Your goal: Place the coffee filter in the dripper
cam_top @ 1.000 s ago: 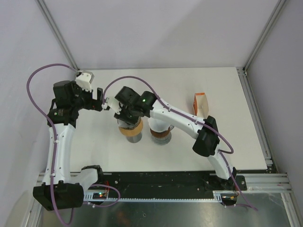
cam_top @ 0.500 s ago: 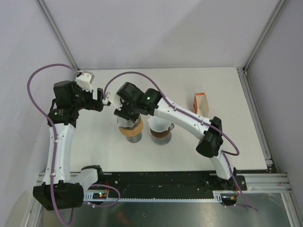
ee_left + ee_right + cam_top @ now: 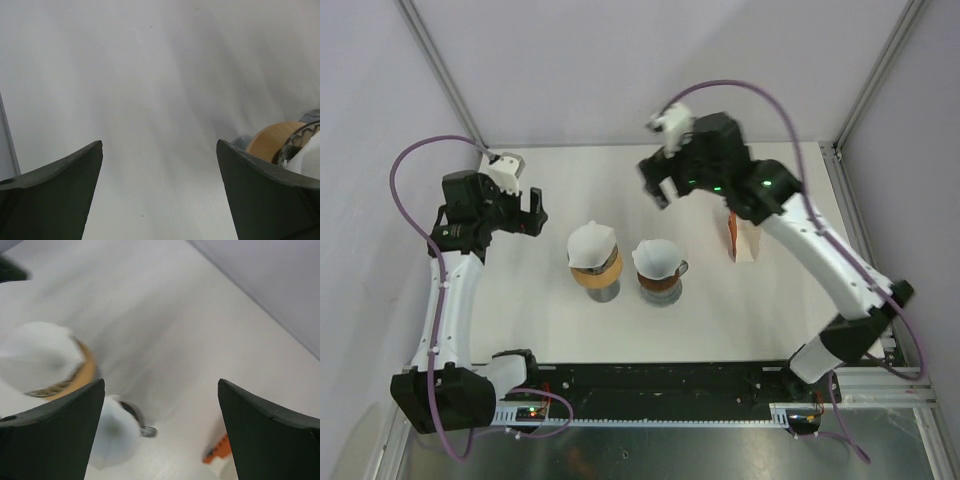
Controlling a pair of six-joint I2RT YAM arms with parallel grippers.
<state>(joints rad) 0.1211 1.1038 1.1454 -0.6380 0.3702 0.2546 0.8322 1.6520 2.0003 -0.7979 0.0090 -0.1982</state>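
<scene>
While both arms hung clear of the drippers, the coffee filter [image 3: 590, 243] sat as a white cone in the mouth of the wooden-collared dripper [image 3: 597, 278], left of the middle of the desk [image 3: 520, 310]. Just beside it, to the right, a second white filter [image 3: 656, 257] lay in a dark-rimmed dripper [image 3: 665, 288] whose small handle pointed right; the two stood close but apart. The left hand [image 3: 532, 212] hovered to the left of the wooden-collared dripper, its fingers spread wide with nothing between them. Its wrist view caught the collar and a white edge of paper past the right finger [image 3: 270, 195]. The right hand [image 3: 655, 186] hung above the far part of the desk, beyond the two drippers, likewise spread and empty, looking down on both filters. An orange and white carton [image 3: 744, 232] stood near the right side, well apart from the drippers.
</scene>
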